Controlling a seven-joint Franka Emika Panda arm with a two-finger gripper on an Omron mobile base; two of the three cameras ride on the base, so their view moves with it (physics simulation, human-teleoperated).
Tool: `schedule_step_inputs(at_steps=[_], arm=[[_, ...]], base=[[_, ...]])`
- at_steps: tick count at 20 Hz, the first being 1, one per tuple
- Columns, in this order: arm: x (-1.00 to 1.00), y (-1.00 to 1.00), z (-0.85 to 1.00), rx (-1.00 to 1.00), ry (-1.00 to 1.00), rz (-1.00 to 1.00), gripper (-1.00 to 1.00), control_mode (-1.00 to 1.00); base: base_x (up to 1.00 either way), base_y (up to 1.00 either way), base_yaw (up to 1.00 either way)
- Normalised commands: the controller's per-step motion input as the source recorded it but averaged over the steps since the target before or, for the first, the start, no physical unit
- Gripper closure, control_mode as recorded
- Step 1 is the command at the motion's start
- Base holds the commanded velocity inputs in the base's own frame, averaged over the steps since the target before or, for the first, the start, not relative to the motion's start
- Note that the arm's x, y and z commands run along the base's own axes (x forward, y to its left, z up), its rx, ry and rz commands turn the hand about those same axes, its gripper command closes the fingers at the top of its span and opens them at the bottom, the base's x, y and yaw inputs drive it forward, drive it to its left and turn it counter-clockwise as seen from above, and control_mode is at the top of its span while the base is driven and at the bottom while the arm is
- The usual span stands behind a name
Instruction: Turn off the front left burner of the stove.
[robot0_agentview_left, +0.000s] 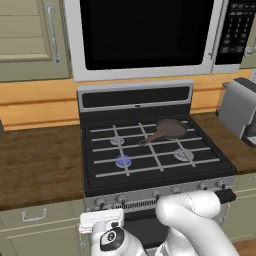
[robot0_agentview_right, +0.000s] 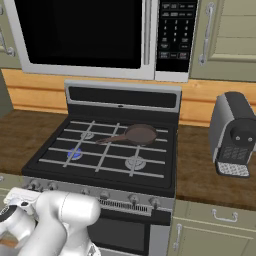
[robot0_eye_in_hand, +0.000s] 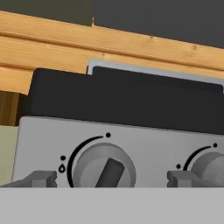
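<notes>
The front left burner (robot0_agentview_left: 123, 160) (robot0_agentview_right: 75, 153) shows a blue glow under the grey grate bars of the black stove (robot0_agentview_left: 135, 98) (robot0_agentview_right: 122, 98). My white hand (robot0_agentview_left: 101, 220) is low in front of the left end of the silver knob strip (robot0_agentview_left: 165, 193). In the hand view my gripper (robot0_eye_in_hand: 111, 179) is open, one dark fingertip (robot0_eye_in_hand: 43, 178) on each side of a round grey knob (robot0_eye_in_hand: 104, 168). The knob's dark bar is tilted to the right of upright. The fingertips stand apart from the knob.
A brown frying pan (robot0_agentview_left: 167, 130) (robot0_agentview_right: 137, 134) rests on the back right burner. A second knob (robot0_eye_in_hand: 210, 168) sits right of the first. A silver coffee machine (robot0_agentview_left: 240, 107) (robot0_agentview_right: 232, 132) stands on the right counter, and a microwave (robot0_agentview_left: 145, 35) (robot0_agentview_right: 85, 32) hangs above the stove.
</notes>
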Motion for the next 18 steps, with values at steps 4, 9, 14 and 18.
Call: schedule_step_inputs(at_steps=[4, 9, 14, 18], arm=[[0.13, 0.05, -0.12, 0.04, 0.0, 0.0, -1.0, -1.0], [0.0, 0.0, -0.16, 0.08, 0.0, 0.0, -1.0, -1.0], [0.0, 0.0, 0.0, 0.0, 0.0, 0.0, 1.0, -1.0], [0.0, 0.0, 0.01, 0.0, 0.0, 0.0, 1.0, -1.0]], base=[[0.0, 0.0, 0.0], [0.0, 0.0, 0.0], [0.0, 0.0, 0.0], [0.0, 0.0, 0.0]])
